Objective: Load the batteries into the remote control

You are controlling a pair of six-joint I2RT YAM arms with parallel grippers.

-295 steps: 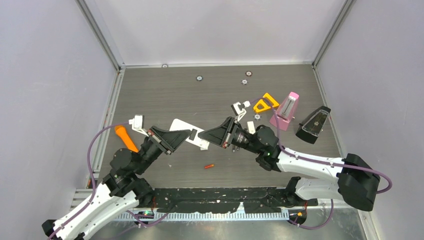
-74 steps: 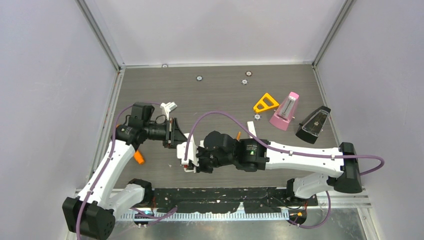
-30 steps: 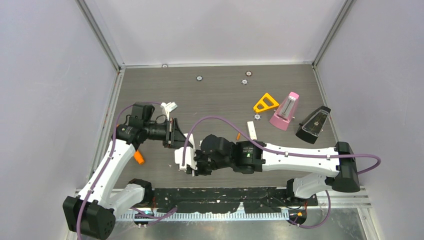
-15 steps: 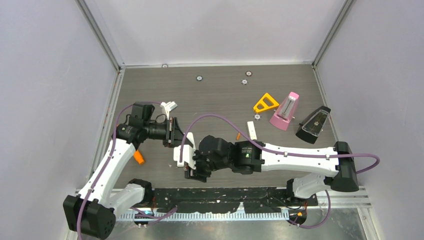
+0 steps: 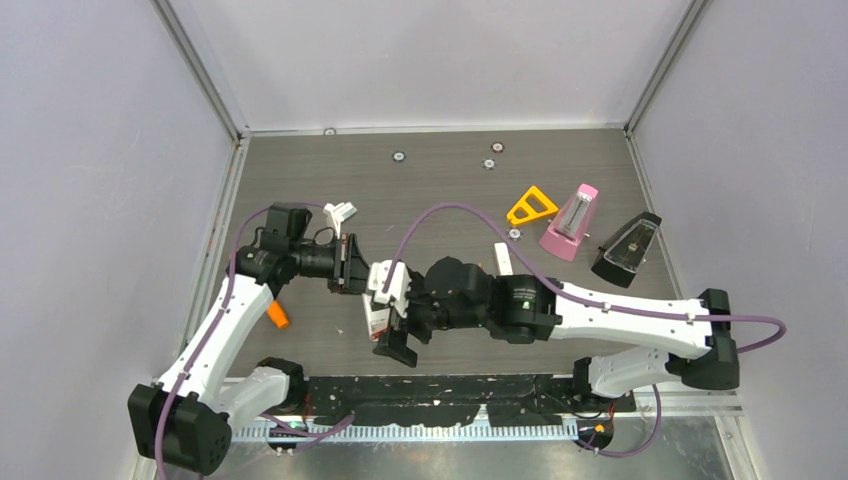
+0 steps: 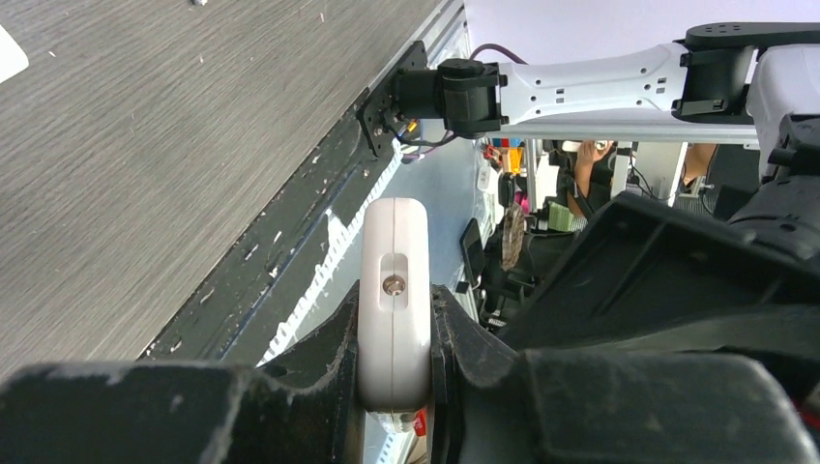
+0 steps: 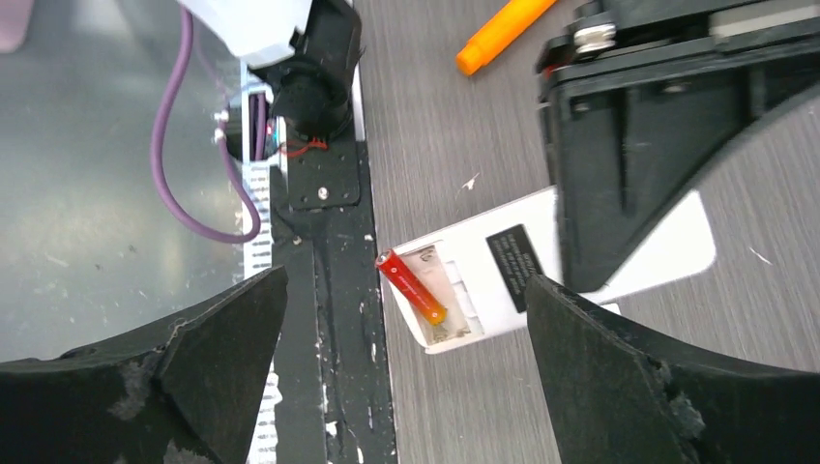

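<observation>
1. The table (image 5: 440, 190) is grey wood-grain, and both grippers meet over its near-left part.
2. The right gripper (image 7: 406, 387) is spread wide with nothing in it. It hangs over the near end of the remote.
3. The left gripper (image 6: 395, 319) is clenched on the remote (image 6: 394, 290), pinching its far end edge-on between both fingers.
4. The black metronome (image 5: 627, 250) and pink metronome (image 5: 572, 222) stand well to the right of the right gripper.
5. The remote's back faces the right gripper with its bay uncovered, just beyond the spread fingers.
6. The orange stick (image 5: 277, 317) lies near the left gripper, on its left, under that arm.
7. The orange triangle (image 5: 531, 207) lies well right of both grippers, beside the pink metronome.
8. A white strip (image 5: 503, 260) lies behind the right gripper's wrist.
9. One orange-red battery (image 7: 411, 287) lies aslant in the bay, between the right gripper's fingers in its own view. Whether it is fully seated I cannot tell.
</observation>
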